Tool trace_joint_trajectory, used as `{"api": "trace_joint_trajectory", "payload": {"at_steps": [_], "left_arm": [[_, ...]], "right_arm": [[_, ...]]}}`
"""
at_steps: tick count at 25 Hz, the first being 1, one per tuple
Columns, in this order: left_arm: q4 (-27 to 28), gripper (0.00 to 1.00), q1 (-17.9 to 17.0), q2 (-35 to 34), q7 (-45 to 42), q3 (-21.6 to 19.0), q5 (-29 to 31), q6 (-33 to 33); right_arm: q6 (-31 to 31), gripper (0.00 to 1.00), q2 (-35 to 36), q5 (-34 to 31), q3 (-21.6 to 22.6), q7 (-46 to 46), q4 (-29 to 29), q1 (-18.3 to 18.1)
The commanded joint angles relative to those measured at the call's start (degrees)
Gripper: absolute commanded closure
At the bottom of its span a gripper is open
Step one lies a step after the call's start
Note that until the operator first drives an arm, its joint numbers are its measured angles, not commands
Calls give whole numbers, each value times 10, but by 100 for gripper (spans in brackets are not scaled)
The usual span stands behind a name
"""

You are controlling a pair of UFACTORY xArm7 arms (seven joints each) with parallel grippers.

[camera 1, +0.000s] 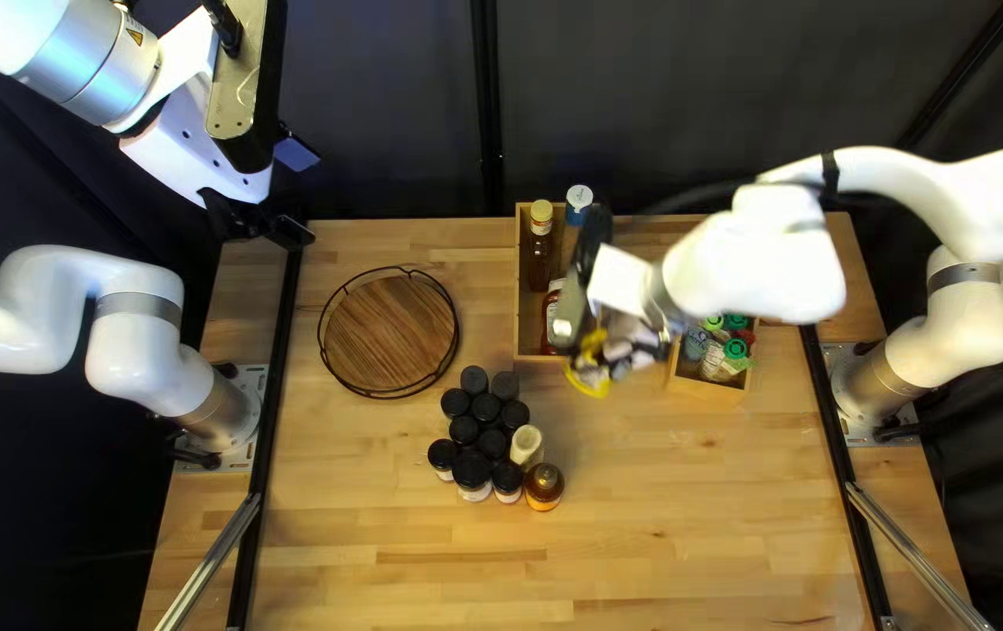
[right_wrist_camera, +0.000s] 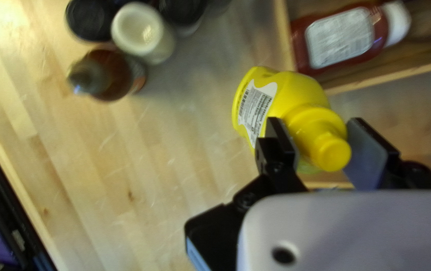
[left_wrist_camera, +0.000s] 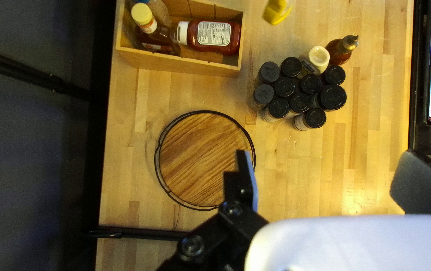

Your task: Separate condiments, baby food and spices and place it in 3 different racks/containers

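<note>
The top left view had the yellow squeeze bottle (camera 1: 587, 386) aloft toward the far edge of the bench (camera 1: 688, 526), the left wrist view the left jaws apart, the right wrist view the right jaws clamped round its cap (right_wrist_camera: 332, 150) end, likely stiffer than its slick body (right_wrist_camera: 298, 93).

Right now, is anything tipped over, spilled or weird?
Yes, one thing: the red bottle lies on its side in the wooden box, while the yellow-capped bottle there looks upright. The yellow bottle is tilted too, but my right gripper is holding it. I see no spills and nothing broken.
</note>
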Motion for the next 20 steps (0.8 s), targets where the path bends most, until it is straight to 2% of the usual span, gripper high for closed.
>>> {"api": "trace_joint_trajectory", "payload": {"at_steps": [1, 4, 7, 13, 20], "left_arm": [[0, 0, 0, 0, 0, 0, 0, 0], [0, 0, 0, 0, 0, 0, 0, 0], [0, 0, 0, 0, 0, 0, 0, 0], [0, 0, 0, 0, 0, 0, 0, 0], [0, 0, 0, 0, 0, 0, 0, 0]], "right_arm": [[-17, 99, -38, -1, -19, -16, 27, -18], [-26, 99, -71, -7, -28, -6, 51, -28], [-23, 100, -98, -25, -30, 45, 78, -30], [-33, 100, -114, -66, -32, 163, 82, -23], [-31, 100, -111, -140, -30, 380, 64, -10]]}}
